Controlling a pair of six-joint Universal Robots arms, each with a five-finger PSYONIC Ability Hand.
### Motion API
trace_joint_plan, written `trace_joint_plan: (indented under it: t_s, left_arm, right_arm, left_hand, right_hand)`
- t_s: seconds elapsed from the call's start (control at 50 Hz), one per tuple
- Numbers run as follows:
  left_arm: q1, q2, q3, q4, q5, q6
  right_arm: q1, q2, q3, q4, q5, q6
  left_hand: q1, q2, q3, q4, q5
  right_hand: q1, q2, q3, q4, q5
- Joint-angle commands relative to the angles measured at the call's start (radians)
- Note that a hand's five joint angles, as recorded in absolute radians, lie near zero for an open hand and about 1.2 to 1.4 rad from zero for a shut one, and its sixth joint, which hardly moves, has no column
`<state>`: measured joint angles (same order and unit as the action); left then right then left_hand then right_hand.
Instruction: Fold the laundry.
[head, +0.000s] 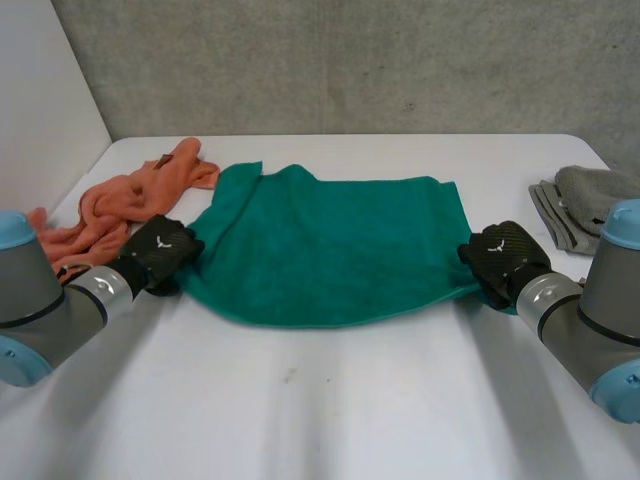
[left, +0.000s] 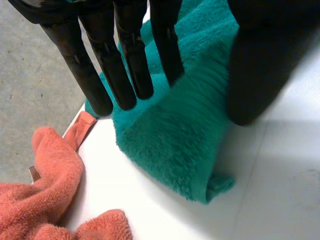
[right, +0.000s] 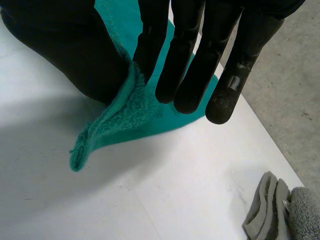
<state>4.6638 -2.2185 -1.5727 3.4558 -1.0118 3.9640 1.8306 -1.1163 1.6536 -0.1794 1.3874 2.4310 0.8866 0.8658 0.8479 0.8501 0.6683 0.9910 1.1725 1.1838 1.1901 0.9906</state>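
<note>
A green towel lies spread flat across the middle of the white table. My left hand is at the towel's near left corner. In the left wrist view its fingers reach down over the towel; the fingers and the thumb are apart, with a raised fold of it between them. My right hand is at the near right corner. There the thumb and straight fingers pinch the towel's edge, and the corner tip trails onto the table.
A crumpled orange cloth lies just beyond the towel's left corner, close to my left hand. A folded grey cloth sits at the table's right edge. A grey wall stands behind the table.
</note>
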Motion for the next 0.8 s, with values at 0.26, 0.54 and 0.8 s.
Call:
trace_joint_plan:
  t_s: [0.26, 0.54, 0.8]
  left_arm:
    - [-0.05, 0.427, -0.203, -0.093, -0.241, 0.011]
    - [-0.095, 0.654, -0.348, -0.527, -0.435, 0.018]
    - [-0.126, 0.286, -0.104, -0.353, -0.465, 0.018]
  right_arm:
    - [-0.001, -0.201, -0.06, 0.329, 0.019, -0.167]
    - [-0.017, -0.387, -0.06, 0.791, 0.039, -0.352]
    - [-0.014, -0.077, -0.192, 0.618, 0.116, -0.339]
  left_hand:
    - [0.51, 0.53, 0.548, 0.546, 0.553]
    - [0.51, 0.53, 0.548, 0.546, 0.553]
    - [0.51, 0.53, 0.548, 0.546, 0.553]
  right_hand:
    - [0.405, 0.224, 0.213, 0.206, 0.231]
    - [0.405, 0.224, 0.213, 0.206, 0.231]
    - [0.405, 0.224, 0.213, 0.206, 0.231]
